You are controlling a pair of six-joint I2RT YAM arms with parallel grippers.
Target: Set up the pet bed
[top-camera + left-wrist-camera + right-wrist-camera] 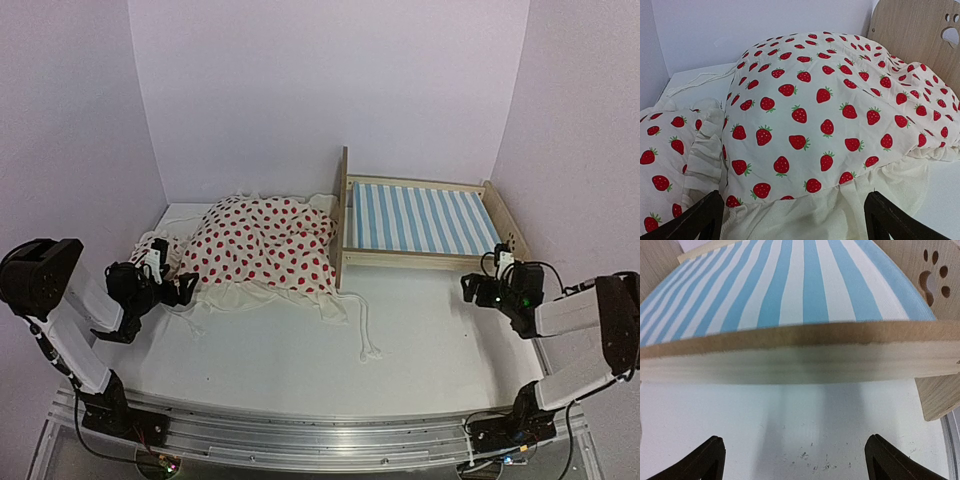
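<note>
Pet bed with striped mattress

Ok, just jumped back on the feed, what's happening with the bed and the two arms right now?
Nothing is in hand yet. The left claw is open and faces the strawberry-print blanket, which lies heaped on the table beside the headboard of the pet bed. A small matching pillow lies on the blanket's other side. The right claw is open too, low in front of the bed's near side rail. The striped mattress is bare.
</note>
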